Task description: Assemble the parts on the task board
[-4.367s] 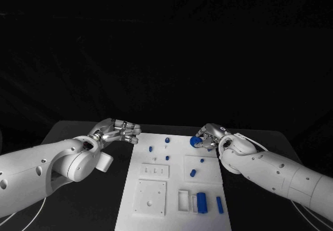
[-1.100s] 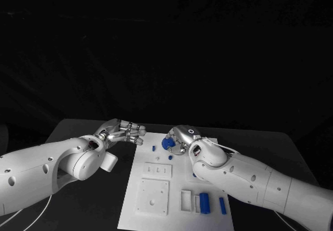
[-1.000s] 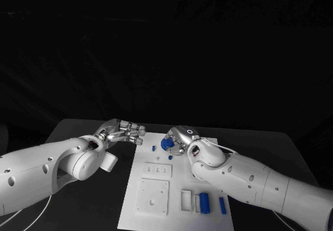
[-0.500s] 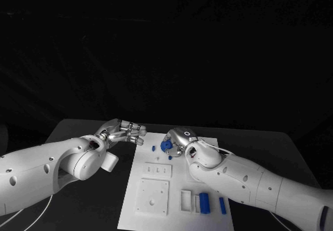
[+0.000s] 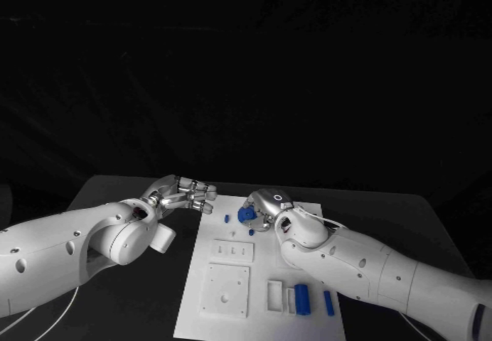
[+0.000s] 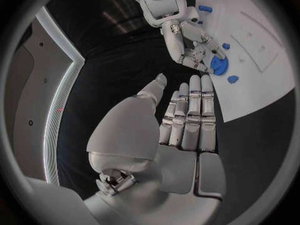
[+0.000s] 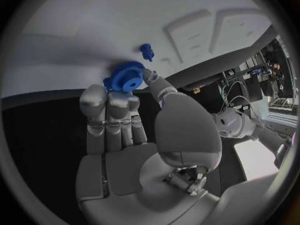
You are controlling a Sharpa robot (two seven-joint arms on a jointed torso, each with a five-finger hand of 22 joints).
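Right hand (image 5: 262, 207) is holding a blue gear (image 5: 246, 213) over the far end of the board (image 5: 231, 312); in the right wrist view the gear (image 7: 127, 79) is sitting pinched between thumb and fingertips (image 7: 119, 99), the fingers lying close together. The left wrist view is showing the same pinch from the other side (image 6: 218, 65).

Just beside the gear, on the board, a small blue peg (image 7: 147, 50) is standing; a second small blue piece (image 5: 225, 219) is lying a little nearer the board's left edge.

Left hand (image 5: 185, 195) is hanging over the black table (image 5: 123, 192), just off the board's left edge, holding nothing. Its fingers (image 6: 190, 115) are lying straight and pressed side by side, thumb apart.

The right forearm is crossing the right side of the board and hiding what lies under it.

Nearer the robot, on the board: a white block with three slots (image 5: 232, 250), a square white plate (image 5: 225, 290), a white open frame (image 5: 273, 296), a thick blue bar (image 5: 301, 298), a thin blue bar (image 5: 328, 302).
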